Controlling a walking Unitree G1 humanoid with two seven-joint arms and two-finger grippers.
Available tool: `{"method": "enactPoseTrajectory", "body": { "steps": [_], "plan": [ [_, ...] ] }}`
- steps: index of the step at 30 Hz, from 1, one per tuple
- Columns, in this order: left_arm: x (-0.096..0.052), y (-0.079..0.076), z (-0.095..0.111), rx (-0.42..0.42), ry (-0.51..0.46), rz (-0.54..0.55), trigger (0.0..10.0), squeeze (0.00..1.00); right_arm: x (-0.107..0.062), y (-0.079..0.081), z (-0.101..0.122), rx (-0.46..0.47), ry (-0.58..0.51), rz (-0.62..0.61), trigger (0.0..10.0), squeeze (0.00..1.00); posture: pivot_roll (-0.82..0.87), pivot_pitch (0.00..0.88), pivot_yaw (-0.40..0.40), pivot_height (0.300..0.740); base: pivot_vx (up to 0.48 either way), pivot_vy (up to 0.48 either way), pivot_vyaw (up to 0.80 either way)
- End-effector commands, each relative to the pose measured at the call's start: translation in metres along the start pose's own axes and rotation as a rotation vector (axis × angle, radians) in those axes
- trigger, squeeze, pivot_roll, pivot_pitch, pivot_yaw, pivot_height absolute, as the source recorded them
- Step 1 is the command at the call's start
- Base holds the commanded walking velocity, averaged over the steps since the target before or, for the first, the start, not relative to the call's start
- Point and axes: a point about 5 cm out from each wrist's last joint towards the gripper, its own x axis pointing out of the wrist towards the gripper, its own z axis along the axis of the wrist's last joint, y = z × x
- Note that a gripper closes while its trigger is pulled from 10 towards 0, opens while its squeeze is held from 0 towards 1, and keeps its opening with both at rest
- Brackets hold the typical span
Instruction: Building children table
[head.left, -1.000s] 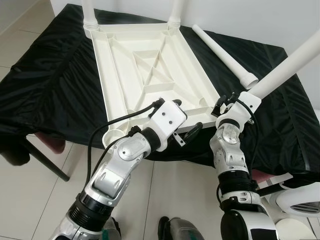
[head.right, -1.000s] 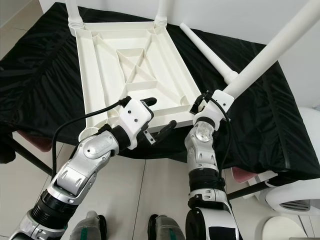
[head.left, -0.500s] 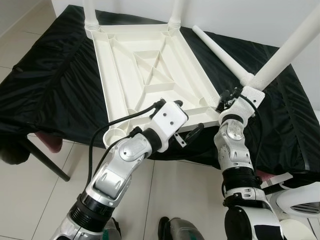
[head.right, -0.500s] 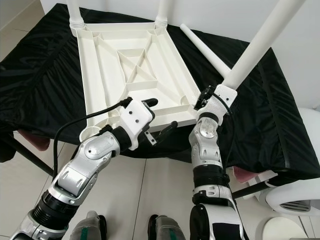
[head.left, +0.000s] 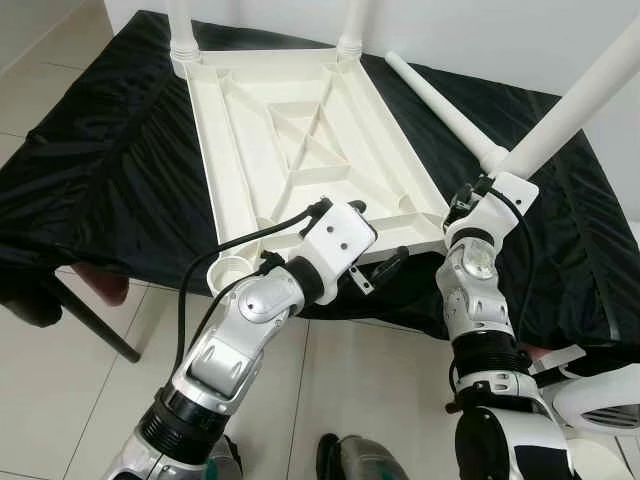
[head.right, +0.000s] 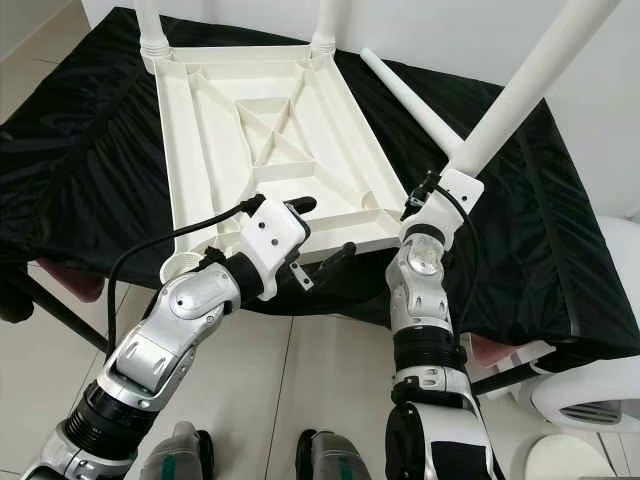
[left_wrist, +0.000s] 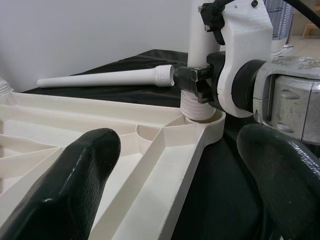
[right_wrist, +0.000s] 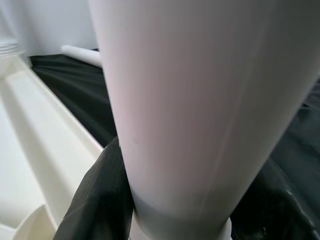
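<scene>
Gripper (head.right: 432, 196) clamps smooth tapered leg (head.right: 530, 78) over ribbed tabletop (head.right: 262, 135).

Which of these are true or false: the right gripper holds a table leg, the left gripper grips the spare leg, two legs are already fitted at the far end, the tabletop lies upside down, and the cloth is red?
1. The right gripper holds a table leg. True; its threaded end sits at the tabletop's near corner socket.
2. The left gripper grips the spare leg. False; it is open at the tabletop's near edge, and the spare leg lies loose on the cloth.
3. Two legs stand fitted at the far corners. True.
4. The tabletop lies upside down. True; its ribs face up.
5. The cloth is red. False; it is black.
</scene>
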Motion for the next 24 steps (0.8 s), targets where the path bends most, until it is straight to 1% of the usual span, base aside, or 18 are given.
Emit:
{"method": "enactPoseTrajectory", "body": {
  "steps": [1,2,5,6,7,8,9,10,11,12,14,15,17,19,22,23,24],
  "plan": [
    [0.001,-0.005,0.000,0.001,0.005,-0.015,10.0,0.00,0.001,-0.002,-0.001,-0.005,0.010,0.031,0.2,0.00,0.06,0.085,-0.095,0.740,0.000,0.000,0.00],
    [0.001,-0.005,0.000,0.001,0.005,-0.017,10.0,0.00,0.001,-0.002,0.001,-0.010,0.011,0.083,10.0,0.00,0.06,0.083,-0.096,0.740,0.000,0.000,0.00],
    [0.001,-0.005,0.000,0.000,0.005,-0.017,10.0,0.00,0.001,-0.002,0.001,-0.011,0.011,0.093,10.0,0.00,0.06,0.083,-0.096,0.740,0.000,0.000,0.00],
    [0.001,-0.006,-0.001,0.001,0.005,-0.019,10.0,0.00,0.002,-0.003,0.001,-0.011,0.030,0.150,10.0,0.00,0.06,0.080,-0.098,0.740,0.000,0.000,0.00],
    [0.001,-0.006,-0.001,0.001,0.005,-0.019,10.0,0.00,0.002,-0.003,0.001,-0.011,0.030,0.150,10.0,0.00,0.06,0.080,-0.098,0.740,0.000,0.000,0.00],
    [0.001,-0.006,0.000,0.001,0.004,-0.021,10.0,0.00,0.002,-0.003,0.000,-0.016,0.051,0.214,10.0,0.00,0.05,0.080,-0.098,0.740,0.000,0.000,0.00],
    [0.001,-0.006,0.000,0.001,0.004,-0.021,10.0,0.00,0.002,-0.003,0.000,-0.016,0.051,0.214,10.0,0.00,0.05,0.080,-0.098,0.740,0.000,0.000,0.00],
    [0.001,-0.007,0.000,0.001,0.003,-0.025,10.0,0.00,0.004,-0.011,0.000,-0.035,0.097,0.290,10.0,0.00,0.05,0.078,-0.097,0.740,0.000,0.000,0.00],
    [0.001,-0.007,0.000,0.001,0.003,-0.025,10.0,0.00,0.004,-0.011,0.000,-0.035,0.097,0.290,10.0,0.00,0.05,0.078,-0.097,0.740,0.000,0.000,0.00],
    [0.001,-0.007,0.000,0.000,0.003,-0.026,10.0,0.00,0.005,-0.014,0.001,-0.044,0.102,0.299,10.0,0.00,0.05,0.078,-0.097,0.740,0.000,0.000,0.00],
    [0.001,-0.007,0.000,0.000,0.004,-0.028,10.0,0.00,0.008,-0.021,0.004,-0.101,0.100,0.321,10.0,0.00,0.05,0.077,-0.096,0.740,0.000,0.000,0.00],
    [0.001,-0.007,0.000,0.000,0.004,-0.028,10.0,0.00,0.008,-0.021,0.004,-0.101,0.100,0.321,10.0,0.00,0.05,0.077,-0.096,0.740,0.000,0.000,0.00],
    [0.000,-0.008,-0.001,-0.001,0.006,-0.031,10.0,0.00,0.010,-0.030,0.008,-0.147,0.095,0.368,10.0,0.00,0.05,0.076,-0.094,0.740,0.000,0.000,0.00],
    [0.000,-0.008,-0.001,-0.001,0.006,-0.031,10.0,0.00,0.010,-0.030,0.008,-0.147,0.095,0.368,10.0,0.00,0.05,0.076,-0.094,0.740,0.000,0.000,0.00],
    [0.000,-0.008,-0.001,0.000,0.008,-0.033,10.0,0.00,0.012,-0.037,0.012,-0.163,0.089,0.391,10.0,0.00,0.05,0.075,-0.093,0.740,0.000,0.000,0.00],
    [0.000,-0.008,-0.001,0.000,0.008,-0.033,10.0,0.00,0.012,-0.037,0.012,-0.163,0.089,0.391,10.0,0.00,0.05,0.075,-0.093,0.740,0.000,0.000,0.00],
    [0.000,-0.008,-0.001,0.001,0.008,-0.035,10.0,0.00,0.014,-0.041,0.016,-0.174,0.086,0.404,10.0,0.00,0.04,0.074,-0.090,0.740,0.000,0.000,0.00]
  ]
}}
